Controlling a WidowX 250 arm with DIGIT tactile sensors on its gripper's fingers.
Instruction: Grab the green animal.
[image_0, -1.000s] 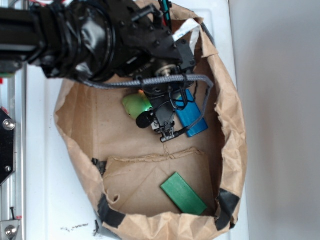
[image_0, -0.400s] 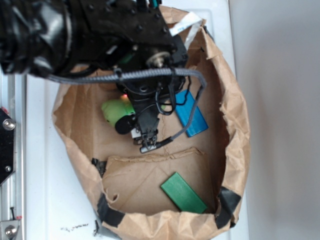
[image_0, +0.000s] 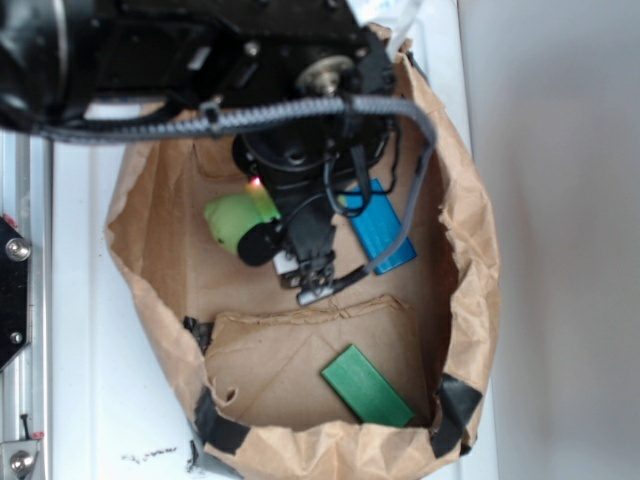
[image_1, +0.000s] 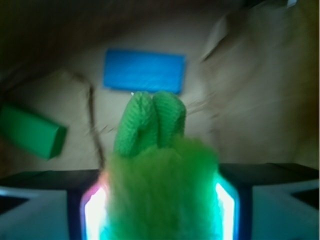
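You have the toy animal (image_0: 232, 220) inside the paper bag (image_0: 470, 260), sitting between the gripper's (image_0: 268, 243) jaws just left of the arm. The longer block (image_0: 380, 232) lies just right of the gripper, and the flat block (image_0: 366, 386) sits well apart near the bag's lower edge.

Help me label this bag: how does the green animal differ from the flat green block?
The green animal is fuzzy, soft and light yellow-green; the green block is smooth, hard-edged and darker green. The animal is rounded, the block a flat rectangle. The animal sits between the fingers of the gripper; the block lies apart near the paper bag's edge. Both are green and inside the bag.
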